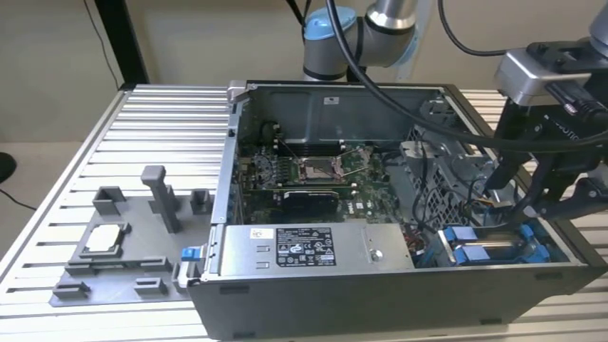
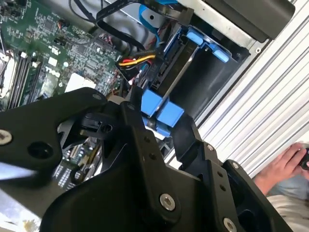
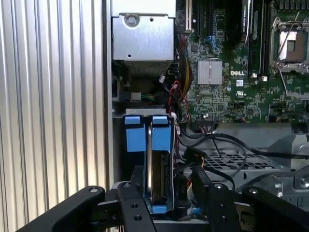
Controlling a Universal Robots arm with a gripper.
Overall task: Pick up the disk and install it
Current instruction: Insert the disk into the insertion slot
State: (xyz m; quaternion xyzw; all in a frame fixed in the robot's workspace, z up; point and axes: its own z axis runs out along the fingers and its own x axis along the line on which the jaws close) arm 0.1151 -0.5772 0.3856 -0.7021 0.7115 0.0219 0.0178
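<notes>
- An open computer case lies on the slatted metal bench, its green motherboard exposed.
- The claw hangs over the case corner at the exterior view's right, directly above the drive bay.
- The disk stands on edge inside that bay. Its silver-grey side and bright blue frame show in both wrist views, and in the exterior view it lies just below the claw.
- In both wrist views the claw straddles the near end of the disk, but it is open, merely sitting around the blue frame and not pinching it.
- A second blue tab sits just beside the disk's own tab, the two level with each other at the bay's far end.
- Red, yellow and black cables run between the bay and the motherboard.
- A long grey metal box with a black label fills the near side of the case, next to the bay.
- On the bench at the exterior view's left, well apart from the claw, a grey fixture tray carries a small square processor chip.
- A person's hand shows beyond the bench slats in the second wrist view.
</notes>
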